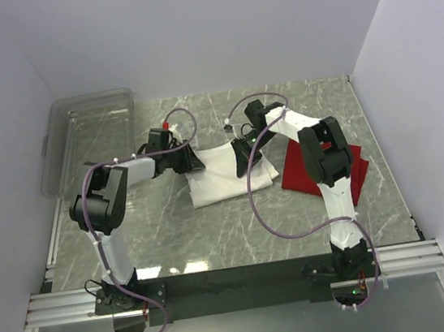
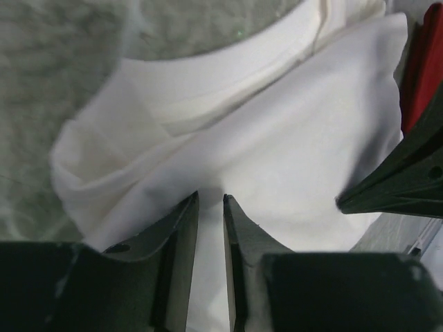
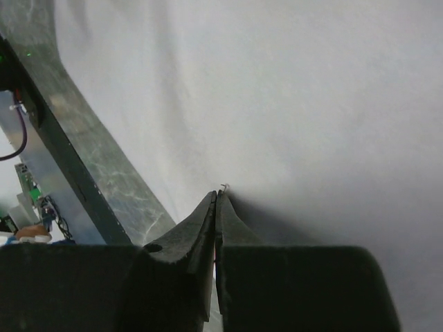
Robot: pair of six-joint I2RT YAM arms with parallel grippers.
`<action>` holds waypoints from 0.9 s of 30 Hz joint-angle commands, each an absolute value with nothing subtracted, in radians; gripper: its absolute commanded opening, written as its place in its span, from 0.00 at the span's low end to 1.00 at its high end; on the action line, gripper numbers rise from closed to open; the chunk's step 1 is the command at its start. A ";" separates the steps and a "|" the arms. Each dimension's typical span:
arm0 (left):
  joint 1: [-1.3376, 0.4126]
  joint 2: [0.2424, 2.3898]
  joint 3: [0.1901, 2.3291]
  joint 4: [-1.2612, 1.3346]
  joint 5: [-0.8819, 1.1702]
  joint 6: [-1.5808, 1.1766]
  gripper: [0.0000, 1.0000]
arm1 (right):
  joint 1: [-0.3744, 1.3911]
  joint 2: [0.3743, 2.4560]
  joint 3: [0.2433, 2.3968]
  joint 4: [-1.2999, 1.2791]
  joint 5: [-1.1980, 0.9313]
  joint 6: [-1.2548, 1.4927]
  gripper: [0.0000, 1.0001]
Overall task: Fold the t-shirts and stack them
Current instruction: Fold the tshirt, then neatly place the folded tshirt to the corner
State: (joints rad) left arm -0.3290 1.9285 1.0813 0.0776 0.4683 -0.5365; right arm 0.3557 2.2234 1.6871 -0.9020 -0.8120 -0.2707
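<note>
Cloth bridges the two arms: the white t-shirt (image 1: 228, 180), partly folded at mid surface (image 1: 215, 236), lies with its long axis left to right, and a claw sits at the far left corner and another near the middle. The right claw (image 3: 216, 195) appears closed on the shirt near its middle. The left claw (image 2: 210, 200) has its jaws a slit apart against the left corner, and whether it grips is unclear. Both arms reach forward with elbows bent and wrists pitched down. Drawing the cloth away from the bases looks the likely fold. The red t-shirt (image 1: 298, 171) lies just right, under the right arm.
</note>
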 commanded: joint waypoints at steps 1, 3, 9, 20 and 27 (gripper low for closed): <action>-0.264 1.985 1.134 0.081 0.520 -0.494 0.27 | 0.338 2.237 1.686 -0.877 -0.739 -0.224 0.06; -0.235 2.023 1.152 0.074 0.552 -0.466 0.27 | 0.328 2.243 1.683 -0.876 -0.730 -0.218 0.06; -0.207 2.057 1.206 0.072 0.600 -0.411 0.31 | 0.321 2.227 1.680 -0.893 -0.750 -0.247 0.06; -0.209 1.792 1.181 0.092 0.663 -0.379 0.47 | 0.268 2.218 1.893 -0.985 -0.907 -0.270 0.06; -0.224 1.704 1.023 0.115 0.735 -0.426 0.45 | 0.262 2.373 2.097 -0.948 -0.780 -0.108 0.06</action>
State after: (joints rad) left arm -0.2134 1.6955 1.0840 0.1009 0.6796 -0.4122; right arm 0.2588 2.2910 2.0373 -0.9596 -0.8417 -0.1978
